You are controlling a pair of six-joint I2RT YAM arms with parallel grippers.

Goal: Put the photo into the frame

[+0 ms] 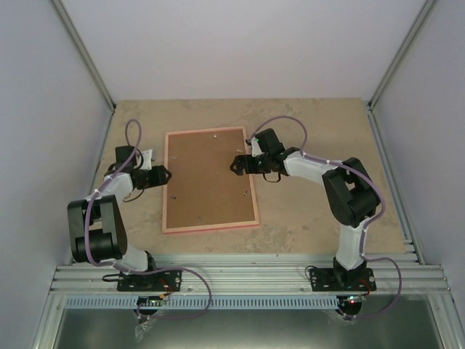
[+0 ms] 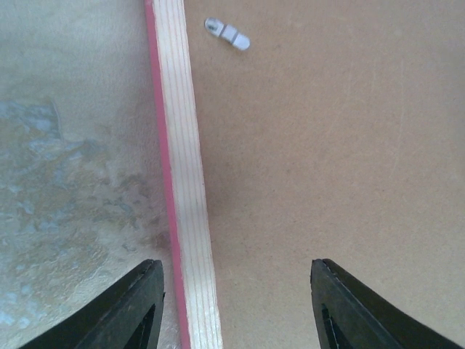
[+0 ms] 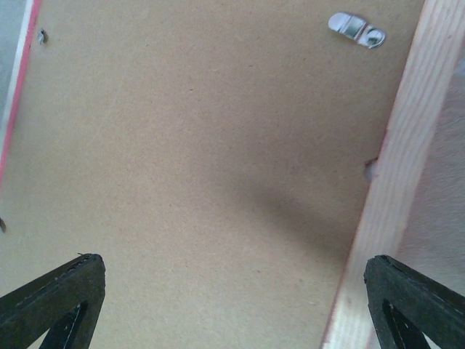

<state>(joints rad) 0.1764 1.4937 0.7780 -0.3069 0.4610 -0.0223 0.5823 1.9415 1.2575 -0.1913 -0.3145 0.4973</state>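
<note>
Underneath, an edge of the frame [image 2: 190, 218] lies between the left fingers [image 2: 138, 309].

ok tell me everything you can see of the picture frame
The thin rectangular frame lies flat, back up, on the beige table. Its rails look like pale striped wood with a pink outer edge. A brown hardboard backing fills its opening, with small metal clips on it.

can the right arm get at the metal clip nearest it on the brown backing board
Probably yes: the right pincer hangs open over the backing board, and the clip lies bare just ahead, nothing between.
</note>
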